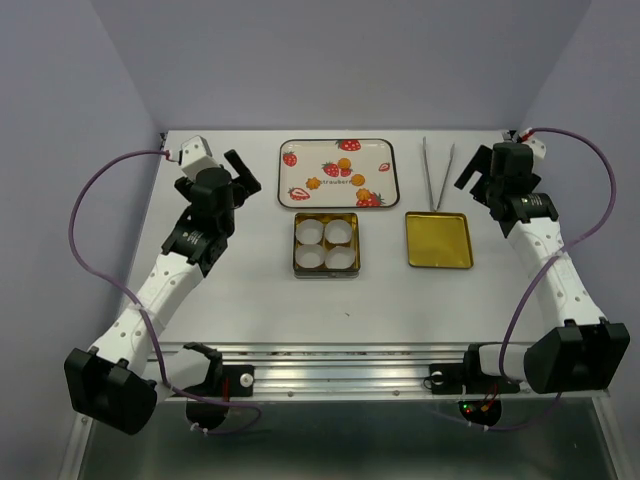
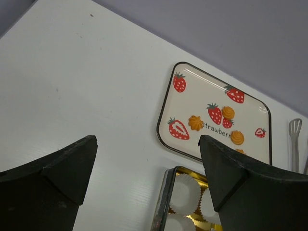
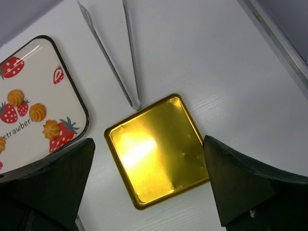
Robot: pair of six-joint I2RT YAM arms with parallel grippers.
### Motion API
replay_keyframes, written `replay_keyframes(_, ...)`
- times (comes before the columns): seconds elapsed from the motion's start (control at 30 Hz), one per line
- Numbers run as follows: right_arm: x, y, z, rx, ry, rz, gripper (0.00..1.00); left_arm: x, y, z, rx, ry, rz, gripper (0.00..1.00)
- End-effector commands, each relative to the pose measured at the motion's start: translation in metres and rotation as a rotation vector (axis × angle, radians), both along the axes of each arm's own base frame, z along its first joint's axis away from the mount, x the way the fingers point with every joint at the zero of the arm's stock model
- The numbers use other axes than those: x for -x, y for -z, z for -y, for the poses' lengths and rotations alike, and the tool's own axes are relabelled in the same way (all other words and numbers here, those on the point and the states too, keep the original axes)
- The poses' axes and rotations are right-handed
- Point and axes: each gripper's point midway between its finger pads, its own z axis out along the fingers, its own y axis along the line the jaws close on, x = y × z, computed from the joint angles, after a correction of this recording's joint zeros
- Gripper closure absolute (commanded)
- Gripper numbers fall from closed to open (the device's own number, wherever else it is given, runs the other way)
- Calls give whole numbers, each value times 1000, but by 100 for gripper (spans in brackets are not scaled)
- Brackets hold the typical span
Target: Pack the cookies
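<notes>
The desk point(image 1: 250, 300) is white, smooth and dull, with faint streaks like wood grain. The tray point(image 1: 315, 155) looks glossy, with light shining off it, and it has a thin dark rim. The lid point(image 3: 156, 149) is gold metal, so shiny that a bright spot glows on it. The box point(image 1: 326, 274) is the same gold metal. The cups point(image 1: 310, 233) in it are white paper with little folds. The tongs point(image 3: 134, 102) are smooth, silvery metal. The cookies point(image 3: 37, 112) look dry, bumpy and not shiny. The left tool point(image 2: 147, 144) and the right tool point(image 3: 149, 142) have black, dull fingers that look like plastic.
</notes>
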Motion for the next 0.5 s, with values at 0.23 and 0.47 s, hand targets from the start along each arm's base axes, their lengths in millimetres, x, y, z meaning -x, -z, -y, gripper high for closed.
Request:
replay_keyframes(0.23,-34,-19,-13,33,-123,136,0,-3,-19,2,21,-1,51,1)
replay_keyframes(0.47,-74,33,-20,96,-229,-25,0,-3,-6,3,22,1,31,1)
